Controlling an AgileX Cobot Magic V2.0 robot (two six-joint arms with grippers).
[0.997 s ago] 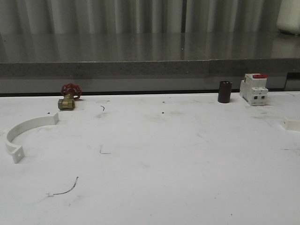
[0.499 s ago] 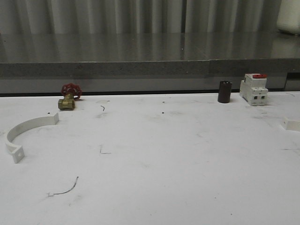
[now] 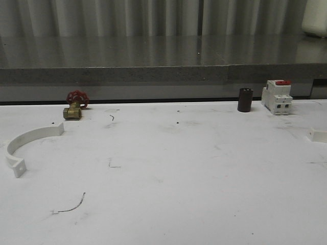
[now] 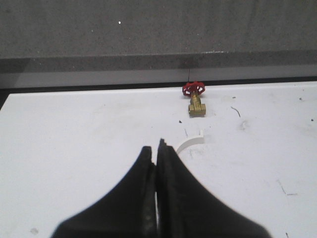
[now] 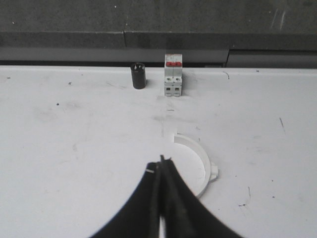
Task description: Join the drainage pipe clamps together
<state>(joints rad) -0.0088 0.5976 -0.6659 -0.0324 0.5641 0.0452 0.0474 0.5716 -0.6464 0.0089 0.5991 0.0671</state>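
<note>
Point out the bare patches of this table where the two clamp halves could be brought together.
The widest bare stretch is the table middle, between the left clamp half and the right clamp half. The near edge is free too. The back edge is busier: brass valve, dark cylinder, breaker.

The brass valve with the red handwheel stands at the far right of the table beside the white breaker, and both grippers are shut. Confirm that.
Not quite. The front view shows the brass valve with the red handwheel at the far left of the table, away from the white breaker on the right. The left gripper and right gripper are indeed shut.
</note>
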